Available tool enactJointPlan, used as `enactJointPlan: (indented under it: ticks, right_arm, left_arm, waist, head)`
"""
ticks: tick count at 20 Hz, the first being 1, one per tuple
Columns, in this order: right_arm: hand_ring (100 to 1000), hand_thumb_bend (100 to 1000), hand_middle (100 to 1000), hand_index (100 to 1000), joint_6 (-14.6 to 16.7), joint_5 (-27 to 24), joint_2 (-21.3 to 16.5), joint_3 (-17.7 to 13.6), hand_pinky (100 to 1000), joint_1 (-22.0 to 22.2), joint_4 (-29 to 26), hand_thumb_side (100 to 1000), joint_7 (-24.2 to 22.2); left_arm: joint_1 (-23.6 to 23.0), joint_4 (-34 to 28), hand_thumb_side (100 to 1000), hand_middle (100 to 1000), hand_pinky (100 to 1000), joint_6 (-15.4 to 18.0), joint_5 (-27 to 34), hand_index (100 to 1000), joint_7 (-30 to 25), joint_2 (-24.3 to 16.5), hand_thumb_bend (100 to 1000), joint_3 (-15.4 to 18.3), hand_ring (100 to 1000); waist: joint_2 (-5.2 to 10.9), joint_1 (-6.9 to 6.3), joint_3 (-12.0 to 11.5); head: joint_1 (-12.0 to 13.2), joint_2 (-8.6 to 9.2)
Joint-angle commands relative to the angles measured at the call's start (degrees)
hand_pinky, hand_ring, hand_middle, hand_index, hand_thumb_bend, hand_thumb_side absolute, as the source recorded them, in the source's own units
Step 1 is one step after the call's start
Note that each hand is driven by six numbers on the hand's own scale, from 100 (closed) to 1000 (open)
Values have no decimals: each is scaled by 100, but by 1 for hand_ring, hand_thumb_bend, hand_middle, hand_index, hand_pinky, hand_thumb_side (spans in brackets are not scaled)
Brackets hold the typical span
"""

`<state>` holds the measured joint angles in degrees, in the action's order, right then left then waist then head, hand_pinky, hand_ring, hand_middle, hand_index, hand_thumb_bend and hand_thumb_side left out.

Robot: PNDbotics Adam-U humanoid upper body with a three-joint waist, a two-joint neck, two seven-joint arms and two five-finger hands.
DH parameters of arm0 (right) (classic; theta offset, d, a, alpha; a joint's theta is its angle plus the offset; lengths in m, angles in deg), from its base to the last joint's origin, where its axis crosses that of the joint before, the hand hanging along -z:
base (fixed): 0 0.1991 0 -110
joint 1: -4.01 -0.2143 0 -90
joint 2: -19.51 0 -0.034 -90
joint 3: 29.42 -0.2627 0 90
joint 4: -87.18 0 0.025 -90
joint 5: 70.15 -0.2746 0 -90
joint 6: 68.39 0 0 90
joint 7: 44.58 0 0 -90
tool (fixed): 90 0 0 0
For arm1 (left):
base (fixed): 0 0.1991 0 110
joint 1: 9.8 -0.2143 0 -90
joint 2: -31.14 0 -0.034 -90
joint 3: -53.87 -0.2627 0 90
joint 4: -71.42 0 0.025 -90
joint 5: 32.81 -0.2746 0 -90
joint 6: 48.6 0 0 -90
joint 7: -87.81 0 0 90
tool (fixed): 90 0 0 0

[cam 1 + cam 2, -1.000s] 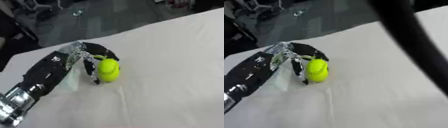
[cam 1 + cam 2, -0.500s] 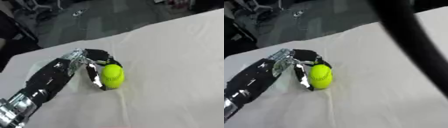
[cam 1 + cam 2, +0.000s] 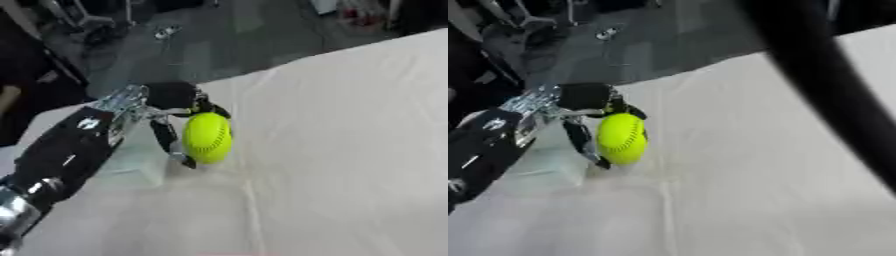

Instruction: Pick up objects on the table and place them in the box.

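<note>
A yellow-green ball [image 3: 208, 138] with faint stitching sits at the left of the white table [image 3: 350, 150], held in my left hand [image 3: 166, 107]. The black fingers and thumb curl round the ball's top and left side. The left arm [image 3: 61, 160] comes in from the lower left, black with silver joints. The ball appears slightly above or just touching the cloth; I cannot tell which. My right hand shows in no view. A clear box is visible under the left hand.
A thick dark blurred bar [image 3: 824, 85] crosses the right eye view diagonally from the top to the right edge, close to the camera. Beyond the table's far edge lies a grey floor [image 3: 219, 45] with chair legs and clutter.
The left hand with the ball has moved up the picture and a little left across the table. Much of the picture has shifted too, so the camera has moved.
</note>
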<state>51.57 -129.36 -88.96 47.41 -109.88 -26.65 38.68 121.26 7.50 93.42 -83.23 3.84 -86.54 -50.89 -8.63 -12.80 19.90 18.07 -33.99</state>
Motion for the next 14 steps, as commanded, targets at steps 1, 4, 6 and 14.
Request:
enactJointPlan:
  ticks: [1, 4, 6, 14]
  right_arm:
    - [460, 100, 526, 697, 63, 90, -206, -63, 172, 41, -76, 939, -28]
    - [460, 100, 526, 697, 101, 157, -231, -61, 172, 141, -76, 938, -51]
    - [460, 100, 526, 696, 127, 201, -252, -66, 170, 210, -76, 937, -58]
    - [460, 100, 526, 695, 209, 342, -259, -44, 167, 394, -76, 934, -95]
  left_arm:
    - [-69, -234, 616, 100, 100, -5, 11, 341, 364, -611, 100, 209, 100]
    - [-294, -327, 619, 100, 100, -74, -67, 342, 405, -928, 100, 283, 100]
    - [-489, -359, 631, 100, 100, -186, -210, 341, 324, -1156, 100, 315, 100]
    - [-1022, -345, 660, 100, 100, -965, -1456, 338, 264, -1653, 100, 523, 100]
  waist:
    - [127, 94, -58]
    - [171, 107, -127]
    - [205, 114, -185]
    - [273, 159, -290]
  head:
    - [-69, 45]
    - [-89, 18]
    - [-111, -3]
    - [-130, -2]
